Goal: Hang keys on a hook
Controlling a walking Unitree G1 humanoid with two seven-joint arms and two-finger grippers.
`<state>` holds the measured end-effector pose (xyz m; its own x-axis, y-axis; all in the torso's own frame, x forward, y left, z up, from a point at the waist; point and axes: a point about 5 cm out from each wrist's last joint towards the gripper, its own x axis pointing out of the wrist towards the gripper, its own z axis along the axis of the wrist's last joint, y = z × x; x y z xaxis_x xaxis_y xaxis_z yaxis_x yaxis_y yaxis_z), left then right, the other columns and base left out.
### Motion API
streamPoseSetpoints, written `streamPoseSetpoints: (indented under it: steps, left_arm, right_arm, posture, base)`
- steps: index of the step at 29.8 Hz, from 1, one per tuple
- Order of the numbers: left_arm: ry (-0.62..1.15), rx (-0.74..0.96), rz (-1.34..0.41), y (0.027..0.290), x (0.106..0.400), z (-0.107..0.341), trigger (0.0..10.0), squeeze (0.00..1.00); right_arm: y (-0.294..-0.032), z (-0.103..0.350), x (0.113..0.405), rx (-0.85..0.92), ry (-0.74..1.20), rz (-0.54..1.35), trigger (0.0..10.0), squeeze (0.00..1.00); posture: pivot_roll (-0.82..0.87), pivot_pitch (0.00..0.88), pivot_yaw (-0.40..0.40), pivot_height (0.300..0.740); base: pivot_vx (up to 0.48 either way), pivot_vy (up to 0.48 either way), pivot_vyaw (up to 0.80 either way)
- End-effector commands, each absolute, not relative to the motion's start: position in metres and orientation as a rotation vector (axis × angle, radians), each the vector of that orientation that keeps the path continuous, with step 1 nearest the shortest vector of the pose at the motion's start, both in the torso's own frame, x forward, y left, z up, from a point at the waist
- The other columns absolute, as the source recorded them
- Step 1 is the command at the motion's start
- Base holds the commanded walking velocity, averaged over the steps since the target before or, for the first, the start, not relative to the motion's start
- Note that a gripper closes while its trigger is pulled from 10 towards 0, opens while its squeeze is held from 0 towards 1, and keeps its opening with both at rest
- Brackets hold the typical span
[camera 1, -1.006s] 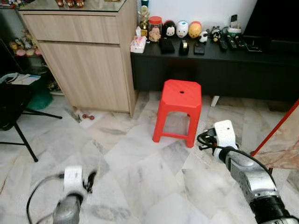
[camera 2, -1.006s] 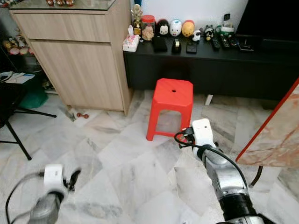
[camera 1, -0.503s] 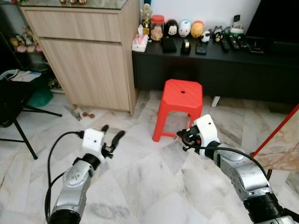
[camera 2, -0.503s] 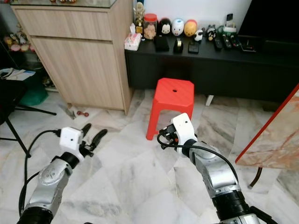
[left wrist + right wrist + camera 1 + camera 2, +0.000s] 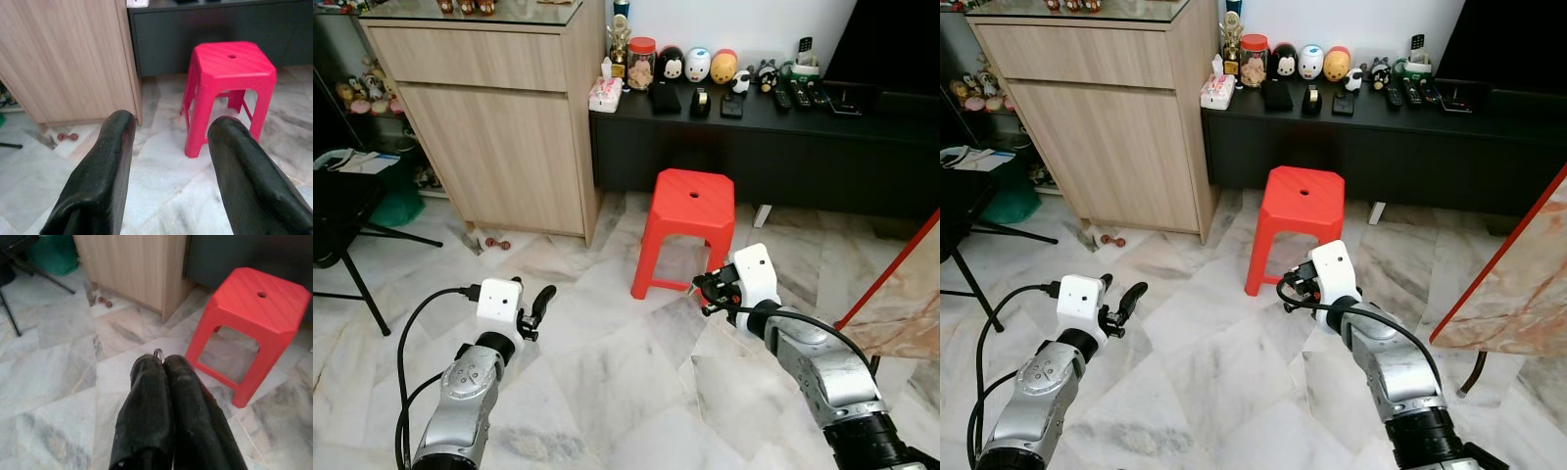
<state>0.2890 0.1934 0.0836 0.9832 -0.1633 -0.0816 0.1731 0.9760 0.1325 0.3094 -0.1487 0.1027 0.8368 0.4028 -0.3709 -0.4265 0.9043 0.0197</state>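
Note:
My right gripper (image 5: 705, 290) is held out low over the marble floor, just in front of the red stool (image 5: 690, 230). Its fingers are shut, and a small silver key ring (image 5: 158, 352) pokes out past the fingertips (image 5: 146, 366) in the right wrist view. The rest of the keys is hidden between the fingers. My left gripper (image 5: 540, 300) is raised over the floor to the left, open with nothing between its fingers (image 5: 110, 147). It points towards the stool (image 5: 227, 78) and the corner of the wooden cabinet (image 5: 63, 54).
A tall wooden cabinet (image 5: 499, 127) stands at the back left, next to a low black console (image 5: 783, 147) carrying figurines and remotes. A black chair (image 5: 342, 225) is at the far left. A red-edged marble slab (image 5: 906, 294) leans at the right. A small object (image 5: 497, 243) lies by the cabinet.
My left arm has come up from low at the picture's edge, its gripper now open before me. The right gripper has swung slightly left towards the stool, still shut.

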Motion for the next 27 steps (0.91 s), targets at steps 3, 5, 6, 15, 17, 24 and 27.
streamPoseSetpoints:
  steps: [3, 5, 6, 15, 17, 24, 27]
  left_arm:
    - [0.087, 0.155, -0.171, 0.19, 0.287, 0.084, 10.0, 0.0]
    - [0.088, 0.156, -0.17, 0.19, 0.287, 0.084, 10.0, 0.0]
    - [0.089, 0.158, -0.17, 0.19, 0.287, 0.084, 10.0, 0.0]
    - [0.096, 0.166, -0.179, 0.185, 0.285, 0.084, 10.0, 0.0]
    - [0.095, 0.167, -0.177, 0.186, 0.286, 0.084, 10.0, 0.0]
    - [0.093, 0.169, -0.171, 0.187, 0.286, 0.085, 10.0, 0.0]
    - [0.09, 0.169, -0.17, 0.188, 0.287, 0.086, 10.0, 0.0]
  right_arm:
    - [-0.162, 0.106, 0.311, -0.023, 0.362, 0.352, 10.0, 0.0]
    - [-0.164, 0.106, 0.311, -0.016, 0.356, 0.338, 10.0, 0.0]
    - [-0.165, 0.106, 0.311, -0.009, 0.353, 0.322, 10.0, 0.0]
    - [-0.169, 0.101, 0.31, 0.017, 0.377, 0.236, 10.0, 0.0]
    - [-0.169, 0.1, 0.311, 0.017, 0.379, 0.228, 10.0, 0.0]
    - [-0.168, 0.098, 0.311, 0.027, 0.392, 0.213, 10.0, 0.0]
    - [-0.168, 0.099, 0.312, 0.034, 0.385, 0.193, 10.0, 0.0]
  posture:
    - [-0.08, 0.011, -0.036, 0.74]
    - [-0.08, 0.009, -0.036, 0.74]
    - [-0.08, 0.006, -0.036, 0.74]
    - [-0.08, 0.0, -0.034, 0.74]
    - [-0.08, 0.0, -0.033, 0.74]
    - [-0.08, 0.0, -0.032, 0.74]
    - [-0.08, 0.0, -0.031, 0.74]
  base:
    - [0.0, -0.312, 0.0]
    - [0.0, -0.311, 0.0]
    - [0.0, -0.315, 0.0]
    - [0.0, -0.309, 0.0]
    - [0.0, -0.309, -0.23]
    - [0.0, -0.288, -0.78]
    - [0.0, -0.246, -0.77]
